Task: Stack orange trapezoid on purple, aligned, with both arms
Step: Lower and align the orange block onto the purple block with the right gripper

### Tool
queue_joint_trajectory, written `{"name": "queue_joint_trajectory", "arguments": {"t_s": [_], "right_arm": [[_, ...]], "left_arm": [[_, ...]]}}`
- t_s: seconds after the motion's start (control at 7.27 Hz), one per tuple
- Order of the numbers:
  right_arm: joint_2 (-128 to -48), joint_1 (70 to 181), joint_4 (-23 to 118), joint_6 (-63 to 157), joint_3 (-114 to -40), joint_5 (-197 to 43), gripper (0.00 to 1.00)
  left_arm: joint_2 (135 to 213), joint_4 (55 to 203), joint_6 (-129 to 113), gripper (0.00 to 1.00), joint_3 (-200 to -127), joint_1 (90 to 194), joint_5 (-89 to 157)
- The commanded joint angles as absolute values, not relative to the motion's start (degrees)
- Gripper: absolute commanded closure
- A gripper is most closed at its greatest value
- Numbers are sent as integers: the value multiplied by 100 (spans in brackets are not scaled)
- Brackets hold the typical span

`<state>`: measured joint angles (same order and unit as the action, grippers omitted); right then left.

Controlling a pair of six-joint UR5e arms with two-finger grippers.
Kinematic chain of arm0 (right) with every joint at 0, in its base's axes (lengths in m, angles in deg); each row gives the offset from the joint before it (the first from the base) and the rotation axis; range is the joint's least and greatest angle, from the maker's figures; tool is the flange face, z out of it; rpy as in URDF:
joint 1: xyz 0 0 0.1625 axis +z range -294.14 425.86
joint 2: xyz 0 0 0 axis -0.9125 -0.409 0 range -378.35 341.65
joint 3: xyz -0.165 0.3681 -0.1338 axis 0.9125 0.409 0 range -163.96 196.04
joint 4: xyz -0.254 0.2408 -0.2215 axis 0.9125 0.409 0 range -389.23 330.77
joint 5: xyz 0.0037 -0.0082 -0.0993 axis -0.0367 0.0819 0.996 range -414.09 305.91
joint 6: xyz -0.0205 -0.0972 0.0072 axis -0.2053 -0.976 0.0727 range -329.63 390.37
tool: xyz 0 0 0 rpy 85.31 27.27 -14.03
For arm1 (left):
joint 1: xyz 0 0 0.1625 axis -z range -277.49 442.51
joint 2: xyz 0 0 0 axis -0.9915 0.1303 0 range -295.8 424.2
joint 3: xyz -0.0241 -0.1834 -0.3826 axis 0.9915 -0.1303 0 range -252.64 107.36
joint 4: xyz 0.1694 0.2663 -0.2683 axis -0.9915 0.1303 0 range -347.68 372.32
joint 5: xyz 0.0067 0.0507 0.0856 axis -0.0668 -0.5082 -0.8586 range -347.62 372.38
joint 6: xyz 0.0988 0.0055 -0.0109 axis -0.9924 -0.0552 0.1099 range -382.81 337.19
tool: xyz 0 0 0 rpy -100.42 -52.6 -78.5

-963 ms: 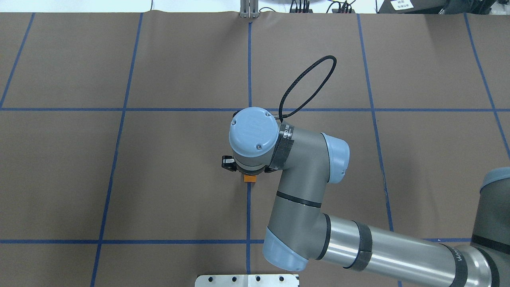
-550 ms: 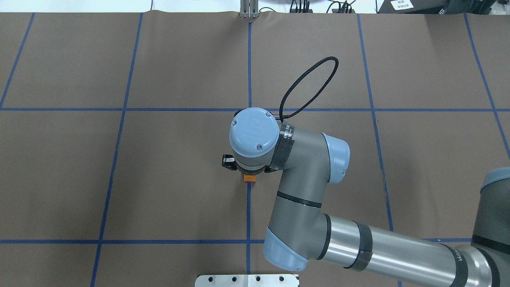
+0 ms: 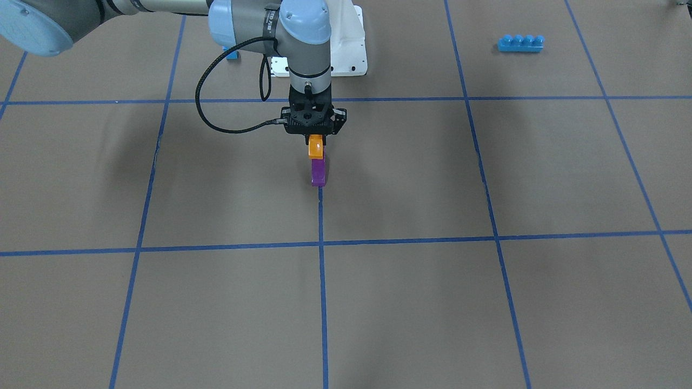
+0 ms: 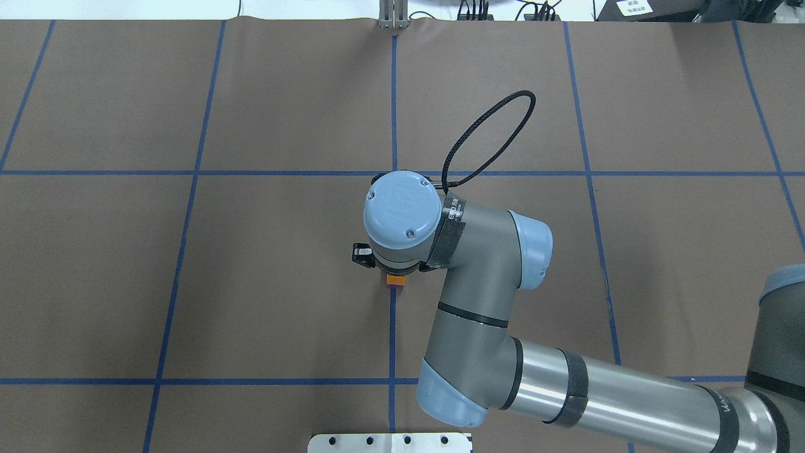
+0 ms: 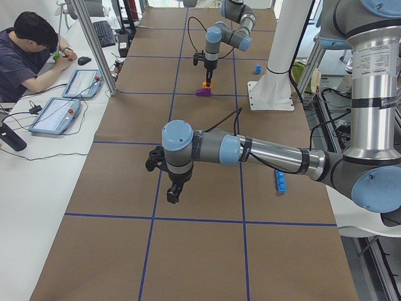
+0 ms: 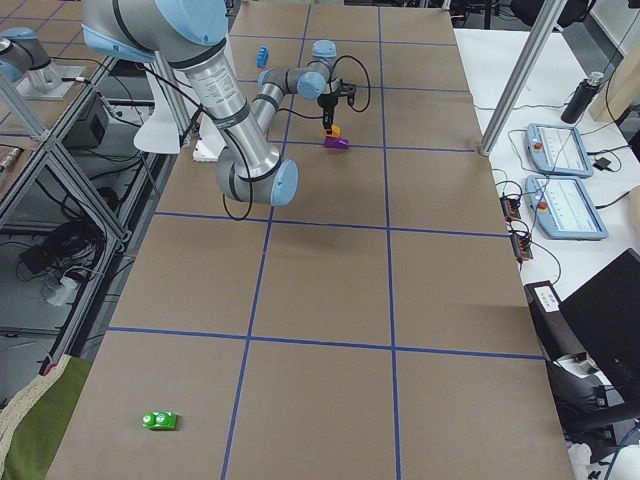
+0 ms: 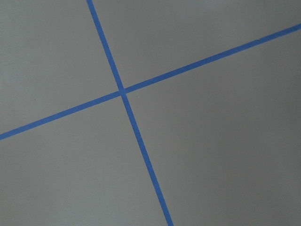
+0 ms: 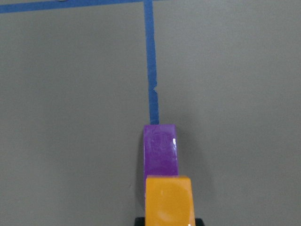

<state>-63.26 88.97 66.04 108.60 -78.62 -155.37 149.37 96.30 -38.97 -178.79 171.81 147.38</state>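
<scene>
Near center of the surface (image 3: 486,302), right tool (image 3: 316,145) grips one orange (image 3: 315,151) just above one purple (image 3: 318,173); long blue brick (image 3: 520,43), small blue brick (image 3: 231,53), one green brick (image 6: 158,420) lie well apart; left tool (image 5: 171,195) empty, open or closed, can't tell.

Hardly anything reads clearly from where I stand. The right arm (image 4: 478,302) has white lettering on the dark collar (image 4: 454,212) beside its blue wrist cap (image 4: 402,211), but it is too small to make out. The cap has a faint embossed mark that I cannot read either. More white letters run along a black ring (image 4: 729,412) lower on the same arm, also illegible. Beyond the table (image 4: 283,94), a white sign (image 4: 632,6) bears dark print, blurred.
</scene>
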Motion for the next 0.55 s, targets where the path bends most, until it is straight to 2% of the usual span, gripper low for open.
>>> {"name": "queue_joint_trajectory", "arguments": {"t_s": [0.0, 0.41], "right_arm": [[-6326, 8897, 6586, 10860, -7845, -15525, 100], [-6326, 8897, 6586, 10851, -7792, -15525, 100]], "left_arm": [[14937, 9634, -3899, 0, -17881, 17181, 14738], [14945, 9635, -3899, 0, -17864, 17181, 14738]]}}
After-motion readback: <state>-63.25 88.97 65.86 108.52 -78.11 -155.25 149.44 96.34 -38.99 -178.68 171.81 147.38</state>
